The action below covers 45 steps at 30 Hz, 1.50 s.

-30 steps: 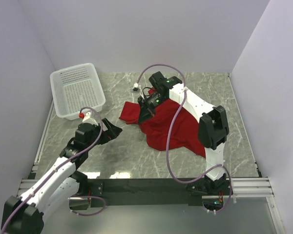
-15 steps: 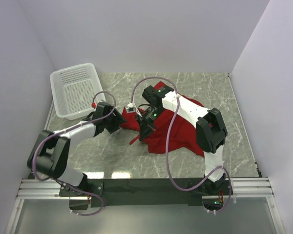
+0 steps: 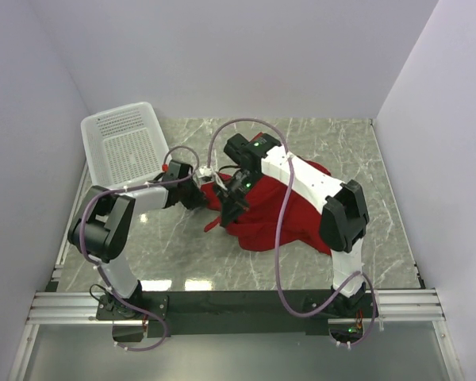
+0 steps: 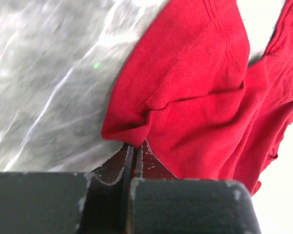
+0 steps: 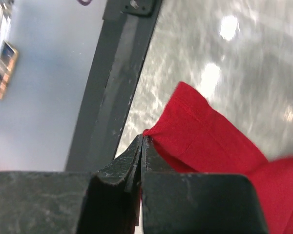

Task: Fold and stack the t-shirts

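A crumpled red t-shirt (image 3: 278, 210) lies on the marble table in the middle of the top view. My left gripper (image 3: 198, 193) is at its left edge, shut on a fold of the red cloth (image 4: 132, 131). My right gripper (image 3: 224, 208) sits just right of it, shut on another corner of the t-shirt (image 5: 195, 129), held a little above the table. In the left wrist view the t-shirt (image 4: 195, 92) fills the right half, bunched at the fingertips. The two grippers are close together.
A white mesh basket (image 3: 125, 145) stands at the back left, right behind my left arm. Grey walls close in the table on three sides. A black rail (image 3: 238, 304) runs along the near edge.
My left arm swung from the near left over to the shirt's left edge and its jaws closed on the cloth. My right gripper moved nearer, dragging its corner along.
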Tool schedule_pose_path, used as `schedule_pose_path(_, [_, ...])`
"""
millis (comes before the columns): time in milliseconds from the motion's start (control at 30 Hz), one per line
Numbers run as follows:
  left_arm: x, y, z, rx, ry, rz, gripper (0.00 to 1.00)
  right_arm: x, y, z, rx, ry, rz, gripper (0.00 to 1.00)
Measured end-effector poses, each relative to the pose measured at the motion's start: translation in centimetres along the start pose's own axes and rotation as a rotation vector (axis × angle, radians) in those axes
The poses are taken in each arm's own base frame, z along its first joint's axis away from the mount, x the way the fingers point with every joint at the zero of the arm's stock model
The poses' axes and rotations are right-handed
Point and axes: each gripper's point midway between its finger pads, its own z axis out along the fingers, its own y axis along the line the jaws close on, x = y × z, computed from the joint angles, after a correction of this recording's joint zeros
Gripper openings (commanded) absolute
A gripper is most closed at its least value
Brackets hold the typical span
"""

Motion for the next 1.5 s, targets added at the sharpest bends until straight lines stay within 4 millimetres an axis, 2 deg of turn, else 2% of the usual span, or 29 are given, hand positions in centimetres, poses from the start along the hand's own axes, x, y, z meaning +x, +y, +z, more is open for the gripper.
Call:
schedule_pose_path(67, [-0.4, -0.5, 0.3, -0.001, 0.000, 0.011, 0.01, -1.0, 1.0, 0.6, -0.012, 0.007, -0.076, 0.00])
schedule_pose_path(233, [-2.3, -1.8, 0.9, 0.000, -0.014, 0.033, 0.01, -3.4, 4.9, 2.0, -0.063, 0.025, -0.222, 0.00])
schedule_pose_path(367, [-4.4, -2.8, 1.2, 0.007, -0.036, 0.060, 0.01, -6.1, 6.4, 1.8, -0.060, -0.006, -0.309, 0.00])
schedule_pose_path(533, [-6.4, -4.7, 1.7, 0.041, -0.053, 0.107, 0.01, -6.4, 7.5, 2.4, -0.079, 0.000, -0.281, 0.00])
schedule_pose_path(600, [-6.5, -5.2, 1.7, 0.058, -0.045, 0.123, 0.06, -6.4, 7.7, 2.6, -0.078, 0.006, -0.254, 0.00])
schedule_pose_path(667, [-6.3, -5.4, 1.7, 0.071, -0.035, 0.140, 0.13, -6.6, 7.1, 2.8, -0.039, 0.016, -0.210, 0.26])
schedule_pose_path(733, [-6.1, -5.5, 1.6, 0.078, -0.028, 0.153, 0.24, -6.8, 5.7, 2.9, 0.029, 0.025, -0.183, 0.47])
schedule_pose_path(800, [-6.2, -5.7, 1.2, 0.091, -0.033, 0.170, 0.31, -6.8, 4.0, 2.9, 0.094, 0.026, -0.142, 0.54])
schedule_pose_path(900, [-6.1, -6.2, -1.0, 0.119, -0.060, 0.199, 0.36, -5.7, 1.3, 2.1, 0.183, 0.021, -0.056, 0.55])
schedule_pose_path(967, [-6.5, -7.4, -3.2, 0.161, -0.101, 0.230, 0.40, -4.8, -0.7, 0.4, 0.246, 0.005, 0.007, 0.55])
schedule_pose_path(1000, [-6.8, -8.0, -4.3, 0.183, -0.121, 0.244, 0.48, -4.4, -1.4, -0.5, 0.274, -0.006, 0.031, 0.55])
schedule_pose_path(1033, [-7.0, -8.8, -5.8, 0.214, -0.152, 0.270, 0.50, -3.6, -2.5, -2.1, 0.323, -0.025, 0.062, 0.55])
schedule_pose_path(1067, [-7.3, -9.5, -7.5, 0.244, -0.185, 0.292, 0.59, -2.8, -3.1, -3.2, 0.355, -0.031, 0.088, 0.54])
schedule_pose_path(1133, [-7.5, -10.4, -10.1, 0.287, -0.238, 0.335, 0.62, -0.5, -4.4, -6.0, 0.449, -0.047, 0.148, 0.54])
schedule_pose_path(1167, [-7.5, -10.6, -11.4, 0.302, -0.261, 0.352, 0.66, 1.1, -4.9, -7.3, 0.501, -0.046, 0.185, 0.54])
schedule_pose_path(1233, [-7.2, -10.7, -13.6, 0.329, -0.296, 0.385, 0.66, 4.3, -5.4, -9.3, 0.587, -0.041, 0.253, 0.54])
schedule_pose_path(1333, [-5.7, -9.2, -15.3, 0.329, -0.289, 0.400, 0.66, 10.2, -5.9, -11.4, 0.694, -0.008, 0.391, 0.54])
schedule_pose_path(1400, [-4.0, -7.0, -14.8, 0.299, -0.240, 0.394, 0.66, 14.1, -6.2, -12.5, 0.751, 0.018, 0.495, 0.54])
schedule_pose_path(1433, [-2.7, -5.3, -14.1, 0.275, -0.200, 0.381, 0.66, 16.2, -6.4, -13.3, 0.781, 0.023, 0.559, 0.54])
schedule_pose_path(1500, [0.2, -1.2, -12.6, 0.199, -0.101, 0.346, 0.66, 19.0, -7.0, -15.2, 0.845, 0.019, 0.658, 0.54])
